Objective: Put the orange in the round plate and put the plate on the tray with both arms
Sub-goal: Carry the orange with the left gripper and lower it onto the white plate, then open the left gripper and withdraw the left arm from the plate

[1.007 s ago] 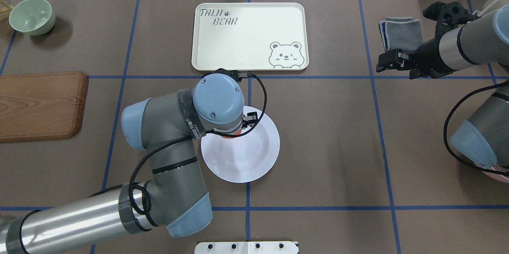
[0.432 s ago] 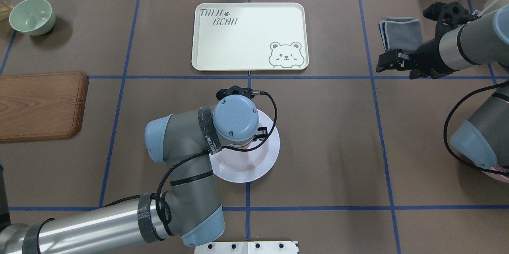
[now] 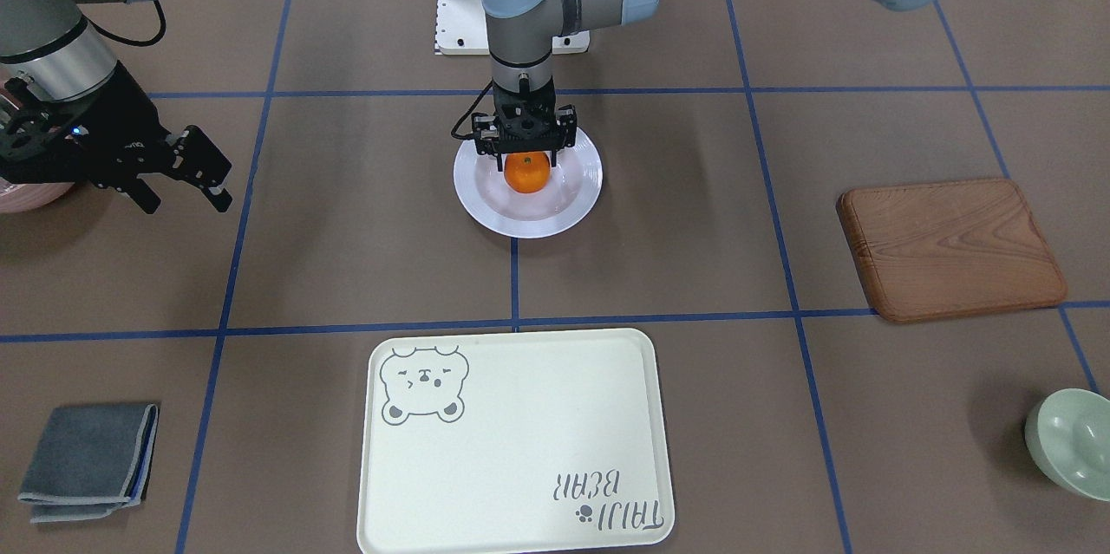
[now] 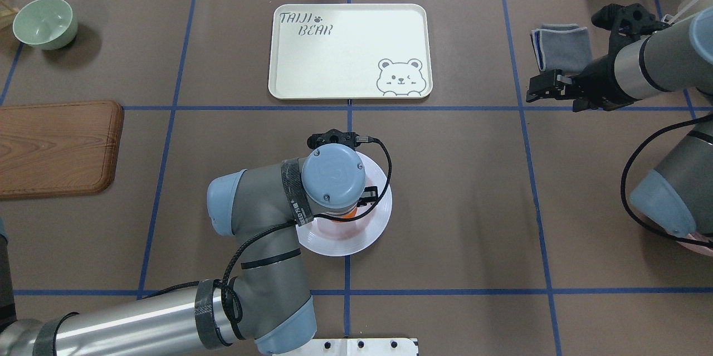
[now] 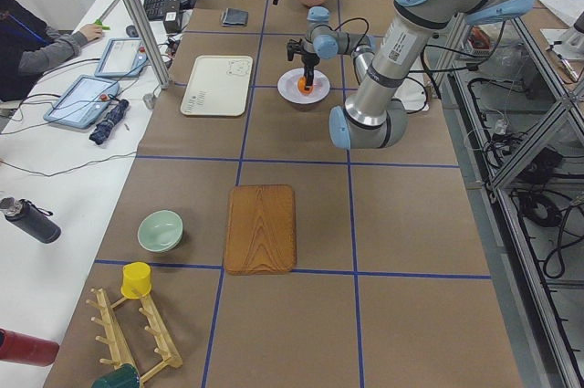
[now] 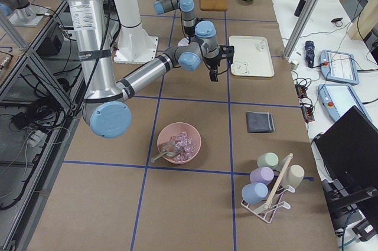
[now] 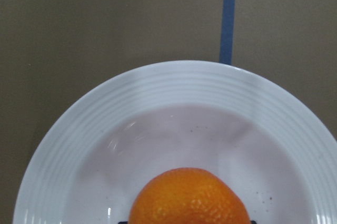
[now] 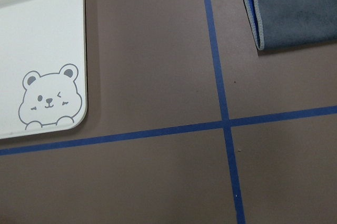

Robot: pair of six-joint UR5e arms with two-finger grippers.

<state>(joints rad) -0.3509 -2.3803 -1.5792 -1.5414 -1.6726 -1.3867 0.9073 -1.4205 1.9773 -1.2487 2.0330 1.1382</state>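
Observation:
The orange (image 3: 527,173) sits low over the middle of the white round plate (image 3: 486,209), held from above between the fingers of my left gripper (image 3: 526,159), which is shut on it. In the left wrist view the orange (image 7: 189,198) fills the bottom centre, with the plate's ridged rim (image 7: 184,80) around it. From overhead my left wrist hides most of the orange (image 4: 346,215) and part of the plate (image 4: 365,233). The cream bear tray (image 4: 350,49) lies bare beyond the plate. My right gripper (image 3: 184,188) hangs open and holds nothing, off to the robot's right of the tray.
A brown wooden board (image 4: 55,147) and a pale green bowl (image 4: 44,22) lie on the robot's left side. A folded grey cloth (image 4: 561,47) lies just beyond my right gripper. A pink bowl (image 6: 179,143) stands near the right arm's base.
My left arm has carried the orange from the plate's far-left rim to over its middle, moving right and toward the robot. The right arm has barely moved.

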